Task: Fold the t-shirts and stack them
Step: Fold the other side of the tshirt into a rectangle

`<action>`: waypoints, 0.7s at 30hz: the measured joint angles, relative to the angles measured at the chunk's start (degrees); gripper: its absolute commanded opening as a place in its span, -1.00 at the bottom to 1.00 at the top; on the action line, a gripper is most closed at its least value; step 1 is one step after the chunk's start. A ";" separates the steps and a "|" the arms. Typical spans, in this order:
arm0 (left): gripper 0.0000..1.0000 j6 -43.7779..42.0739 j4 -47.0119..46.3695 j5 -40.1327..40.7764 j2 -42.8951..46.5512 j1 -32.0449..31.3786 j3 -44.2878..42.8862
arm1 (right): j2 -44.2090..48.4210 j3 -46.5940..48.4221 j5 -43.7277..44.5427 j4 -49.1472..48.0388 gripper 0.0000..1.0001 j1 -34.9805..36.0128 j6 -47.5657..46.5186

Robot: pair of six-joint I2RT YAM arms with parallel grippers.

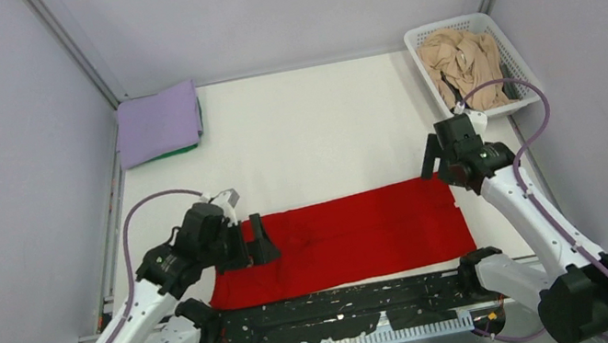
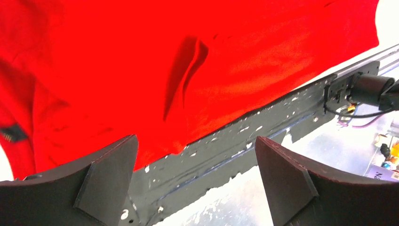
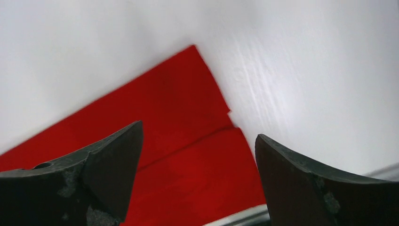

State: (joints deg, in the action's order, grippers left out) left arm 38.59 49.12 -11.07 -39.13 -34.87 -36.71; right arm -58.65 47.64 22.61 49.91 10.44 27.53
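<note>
Your left fingers (image 1: 263, 239) are spread wide at the left end of the red t-shirt (image 1: 340, 240) and grasp nothing. In the left wrist view the gap between them (image 2: 108, 179) shows red cloth (image 2: 235, 70) with one raised crease, and the dark strip (image 2: 226, 150) along the near edge of the worktop.

The red t-shirt lies flat as a long band across the lower centre of the top view. Its lower edge runs along that dark strip (image 1: 341, 303).

Your right fingers (image 1: 429, 160) are also released, wide apart and empty, at the shirt's upper right corner. The right wrist view shows that corner (image 3: 179, 141) with its layered edges lying on the white worktop (image 3: 306, 70).

In the upper left of the top view a folded lavender t-shirt (image 1: 157, 121) sits on a green t-shirt (image 1: 185, 150), of which only a sliver shows. In the upper right a beige t-shirt (image 1: 461, 61) lies crumpled in the white basket (image 1: 443, 23).
</note>
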 measured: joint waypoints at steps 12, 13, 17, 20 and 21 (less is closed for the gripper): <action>0.99 -1.84 -22.75 -8.72 -35.50 -0.44 -4.04 | -2.78 -5.03 -15.23 -15.30 0.91 0.00 -4.59; 0.99 -1.73 -24.06 -9.53 -36.46 -0.98 -3.93 | -2.78 -5.27 -15.26 -15.50 0.91 0.02 -4.87; 0.99 -1.44 -27.30 -11.34 -38.29 -5.60 -3.98 | -2.78 -6.10 -15.26 -16.17 0.91 0.02 -5.46; 0.99 -1.05 -26.91 -10.78 -39.04 -9.40 -4.00 | -2.78 -6.71 -15.34 -16.48 0.91 0.00 -5.99; 0.99 -0.98 -26.51 -10.45 -39.04 -10.25 -4.00 | -2.78 -6.93 -15.52 -16.70 0.91 0.02 -6.10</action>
State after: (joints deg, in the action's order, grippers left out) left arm 37.60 22.61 -21.52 -78.17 -45.12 -40.71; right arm -61.43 40.71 7.09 33.21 10.46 21.43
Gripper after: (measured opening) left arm 0.994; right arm 0.955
